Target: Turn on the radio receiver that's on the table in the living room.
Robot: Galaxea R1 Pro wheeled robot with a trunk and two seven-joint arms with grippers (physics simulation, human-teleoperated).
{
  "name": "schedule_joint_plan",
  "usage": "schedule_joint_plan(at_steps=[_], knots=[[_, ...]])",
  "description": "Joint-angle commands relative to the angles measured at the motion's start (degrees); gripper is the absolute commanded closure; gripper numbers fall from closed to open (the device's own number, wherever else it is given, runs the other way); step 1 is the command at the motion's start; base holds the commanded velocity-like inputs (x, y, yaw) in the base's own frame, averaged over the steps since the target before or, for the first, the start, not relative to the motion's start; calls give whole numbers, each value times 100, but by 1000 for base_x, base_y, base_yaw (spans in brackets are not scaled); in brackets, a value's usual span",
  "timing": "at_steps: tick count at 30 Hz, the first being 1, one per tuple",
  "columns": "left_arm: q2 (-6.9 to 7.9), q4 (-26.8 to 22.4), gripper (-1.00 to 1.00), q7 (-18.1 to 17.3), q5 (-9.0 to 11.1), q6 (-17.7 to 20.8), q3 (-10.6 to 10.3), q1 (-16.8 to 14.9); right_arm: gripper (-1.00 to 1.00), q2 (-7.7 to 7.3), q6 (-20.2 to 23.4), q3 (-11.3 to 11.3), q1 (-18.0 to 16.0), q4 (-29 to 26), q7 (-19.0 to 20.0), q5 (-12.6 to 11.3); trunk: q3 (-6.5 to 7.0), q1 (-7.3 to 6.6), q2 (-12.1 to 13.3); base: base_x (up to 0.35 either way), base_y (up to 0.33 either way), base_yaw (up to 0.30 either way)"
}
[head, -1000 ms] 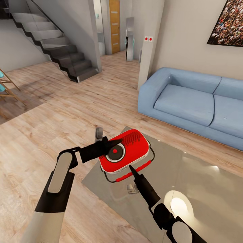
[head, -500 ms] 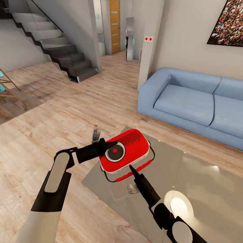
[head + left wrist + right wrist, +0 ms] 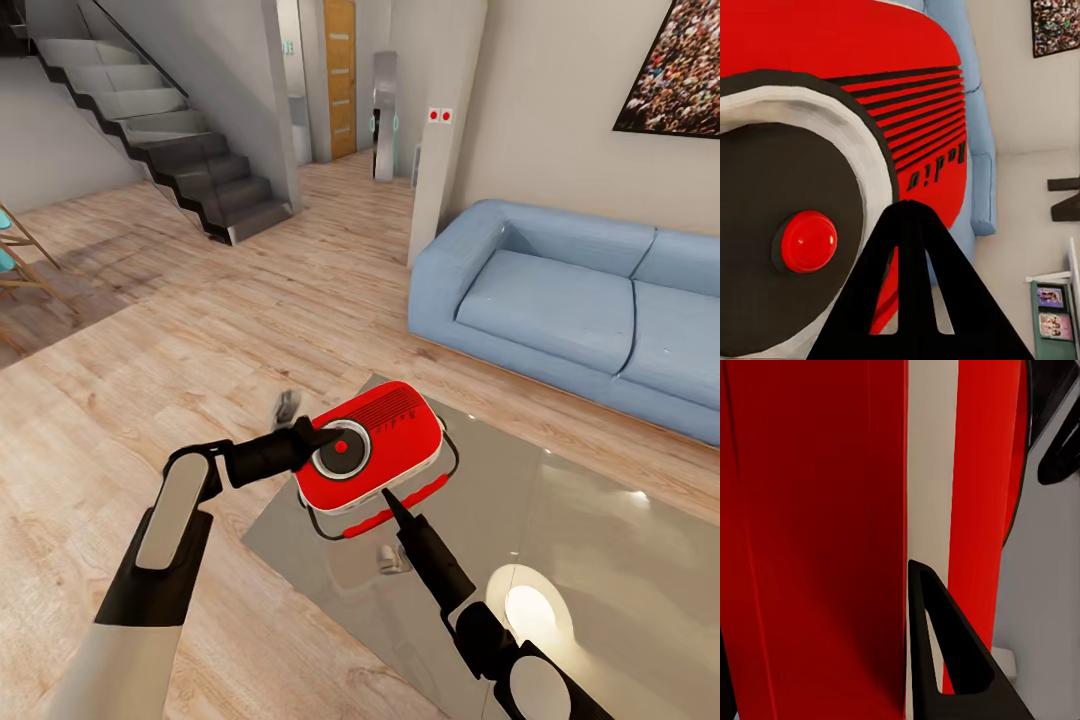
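Observation:
The red radio receiver [image 3: 385, 440] lies on the left end of the glossy grey table [image 3: 560, 520]. Its round dark dial [image 3: 342, 450] carries a red button [image 3: 808, 240]. My left gripper [image 3: 330, 437] is shut, its tip over the dial; in the left wrist view the joined fingertips [image 3: 907, 214] sit at the dial's pale rim. My right gripper [image 3: 388, 497] points at the radio's near edge. In the right wrist view one finger [image 3: 945, 649] lies against the white stripe [image 3: 930, 457], with red casing [image 3: 810, 510] where the other would close.
A blue sofa [image 3: 570, 300] stands behind the table, below a framed crowd picture [image 3: 680, 65]. Light wood floor [image 3: 180, 320] stretches left toward dark stairs [image 3: 180, 160] and a wooden door [image 3: 340, 75]. A chair's edge [image 3: 15, 260] shows far left.
My left gripper has drawn back a little, its tip sliding from the dial's upper right rim to over the dial. The radio and the right arm have not moved.

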Motion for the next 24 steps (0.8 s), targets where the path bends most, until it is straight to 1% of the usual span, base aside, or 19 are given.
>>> schedule_joint_plan(at_steps=[1,4,7,11,13,18,20,23,24], knots=[[-5,48,100,41,3,-2,0,0,100,0,4,0,-1,-5,-10,0,0,0,0,0,0,0],[-36,301,100,254,7,-11,0,0,100,1,4,0,-1,-111,-7,0,0,0,0,0,0,0],[-62,443,100,310,8,-29,0,0,100,-5,4,2,-1,-184,-2,0,0,0,0,0,0,0],[-91,469,100,325,8,-301,-13,0,100,6,4,0,-1,-190,-1,7,0,0,0,0,0,0],[-95,557,100,328,8,-387,-16,0,100,0,4,2,-1,-191,-1,8,0,0,0,0,0,0],[-102,834,100,322,-2,-448,-17,0,100,17,4,0,-1,-190,-1,9,0,0,0,0,0,0],[-109,847,100,321,-3,-448,-17,0,100,24,4,0,-1,-190,-1,9,0,0,0,0,0,0],[-118,821,100,288,47,-435,-19,0,100,34,4,0,-1,-190,35,16,0,0,0,0,0,0],[-150,754,100,263,66,-416,-27,0,100,36,4,0,-1,-188,74,17,0,0,0,0,0,0]])
